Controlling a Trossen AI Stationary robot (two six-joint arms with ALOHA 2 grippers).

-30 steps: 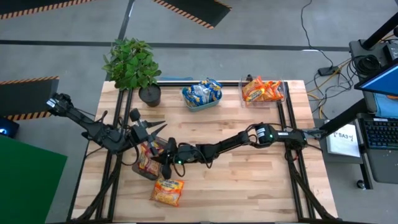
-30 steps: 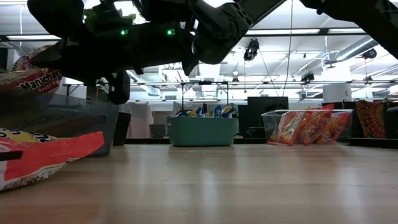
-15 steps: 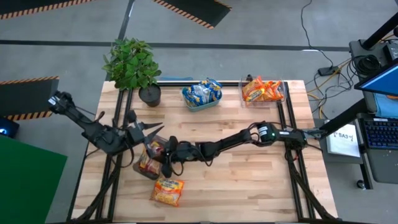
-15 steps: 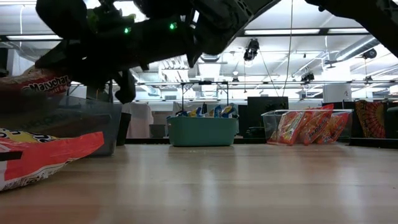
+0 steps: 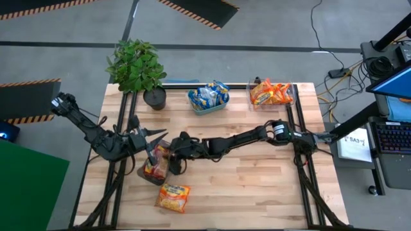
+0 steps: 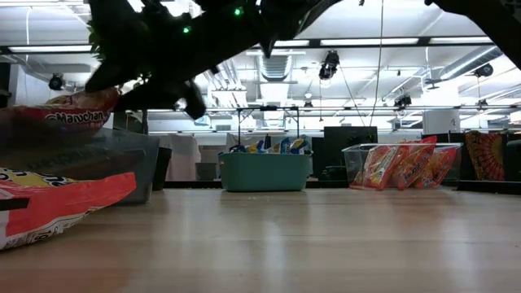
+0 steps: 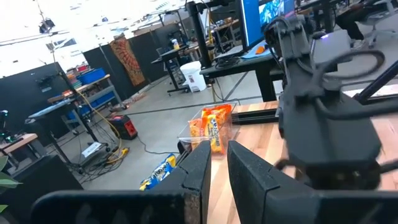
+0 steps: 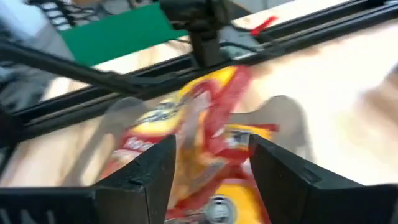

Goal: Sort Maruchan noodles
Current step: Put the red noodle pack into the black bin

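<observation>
Right gripper (image 5: pixel 172 162): its fingers stand apart with nothing between them, poised just above the clear bin at the table's left-front; the right wrist view shows both dark fingers spread with packets below the gap.
Left gripper (image 5: pixel 149 149): hovers beside the same bin, on its far-left side; in the left wrist view its two fingers (image 7: pixel 198 177) sit nearly together, only a thin slit between, holding nothing visible.
Clear bin (image 5: pixel 146 176): directly under the right gripper; holds red-and-yellow Maruchan packets (image 8: pixel 186 134), piled and tilted.
Loose packet (image 5: pixel 173 197): orange-yellow, flat on the bare wood just nearer the table's front edge than the right gripper and the bin; its long axis runs roughly along that front edge.
Teal tray (image 5: pixel 209 106): well beyond the right gripper at the back of the table, with blue-and-white packets (image 5: pixel 210 94).
Far clear bin (image 5: pixel 290 94): back right, holding orange packets (image 5: pixel 268 93).
Key relation: judged from the layout, a packet in the clear bin is the next one to sort; both grippers are near it, the right a little nearer.
</observation>
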